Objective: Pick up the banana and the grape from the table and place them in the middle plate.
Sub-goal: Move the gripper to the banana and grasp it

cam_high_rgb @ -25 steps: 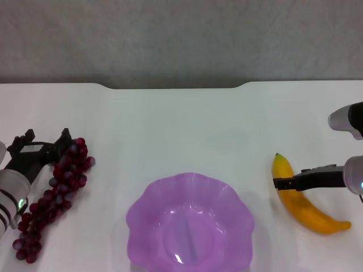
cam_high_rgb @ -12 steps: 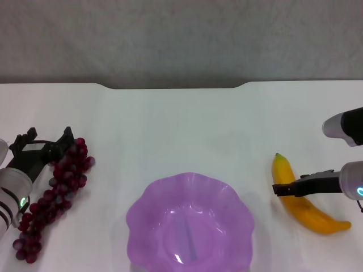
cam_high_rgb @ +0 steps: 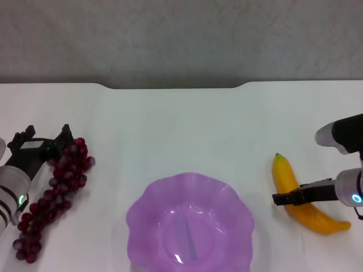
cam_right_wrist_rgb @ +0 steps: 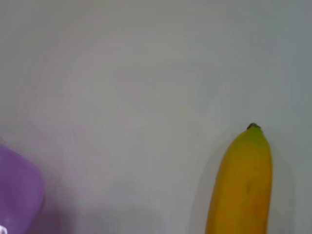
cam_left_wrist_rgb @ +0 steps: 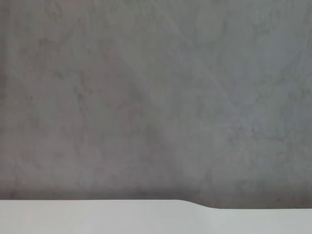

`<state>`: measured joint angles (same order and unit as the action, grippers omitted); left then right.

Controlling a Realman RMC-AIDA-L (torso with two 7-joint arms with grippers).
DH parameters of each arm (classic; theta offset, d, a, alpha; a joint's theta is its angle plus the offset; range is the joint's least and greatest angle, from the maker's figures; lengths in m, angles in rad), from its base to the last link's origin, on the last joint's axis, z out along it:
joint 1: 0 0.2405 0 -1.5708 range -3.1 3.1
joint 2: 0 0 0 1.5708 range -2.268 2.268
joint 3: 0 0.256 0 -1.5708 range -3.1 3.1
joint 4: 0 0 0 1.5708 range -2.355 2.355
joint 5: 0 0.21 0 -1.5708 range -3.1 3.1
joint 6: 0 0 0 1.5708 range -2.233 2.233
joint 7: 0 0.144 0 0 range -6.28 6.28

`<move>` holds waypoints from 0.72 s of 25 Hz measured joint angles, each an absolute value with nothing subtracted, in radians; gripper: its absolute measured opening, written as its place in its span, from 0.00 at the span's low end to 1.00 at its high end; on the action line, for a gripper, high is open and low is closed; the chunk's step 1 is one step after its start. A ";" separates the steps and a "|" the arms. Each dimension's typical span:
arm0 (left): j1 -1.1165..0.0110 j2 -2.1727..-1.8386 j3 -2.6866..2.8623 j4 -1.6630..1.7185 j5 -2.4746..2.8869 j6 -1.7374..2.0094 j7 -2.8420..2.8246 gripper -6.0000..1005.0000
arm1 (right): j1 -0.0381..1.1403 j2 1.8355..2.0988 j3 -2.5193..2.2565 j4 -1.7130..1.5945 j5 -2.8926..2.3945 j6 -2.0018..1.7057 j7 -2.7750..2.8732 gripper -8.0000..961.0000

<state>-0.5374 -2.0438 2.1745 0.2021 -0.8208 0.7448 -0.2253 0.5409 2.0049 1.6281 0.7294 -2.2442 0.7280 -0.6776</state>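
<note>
The banana (cam_high_rgb: 283, 173) lies on the white table (cam_high_rgb: 181, 127) at the right, its green tip pointing away from me. My right gripper (cam_high_rgb: 286, 198) reaches in from the right and crosses the banana's middle in the head view. The right wrist view shows the banana's tip end (cam_right_wrist_rgb: 241, 185) and an edge of the purple plate (cam_right_wrist_rgb: 19, 195). The grape bunch (cam_high_rgb: 57, 190) lies at the left. My left gripper (cam_high_rgb: 44, 141) is open, at the bunch's far end, raised well above the table, one finger (cam_high_rgb: 65, 136) overlapping the top grapes in the head view. The purple scalloped plate (cam_high_rgb: 142, 209) sits front centre, empty.
The table's notched far edge (cam_high_rgb: 170, 86) runs along the back, with a grey wall behind it. The left wrist view shows only that wall and a strip of table (cam_left_wrist_rgb: 97, 217).
My right gripper has moved toward the near side along the banana, from near its upper part to its middle. My left gripper has shifted slightly away from me; the grapes have not moved.
</note>
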 joint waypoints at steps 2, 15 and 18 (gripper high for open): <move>-0.537 -2.044 2.173 0.199 -0.822 0.745 -0.224 0.89 | 0.552 2.005 1.625 0.712 -2.244 0.724 -0.678 0.91; -0.528 -2.041 2.171 0.199 -0.823 0.756 -0.226 0.89 | 0.563 2.009 1.549 0.667 -2.234 0.636 -0.672 0.82; -0.530 -2.042 2.170 0.197 -0.824 0.756 -0.225 0.89 | 0.560 2.011 1.539 0.674 -2.232 0.618 -0.671 0.70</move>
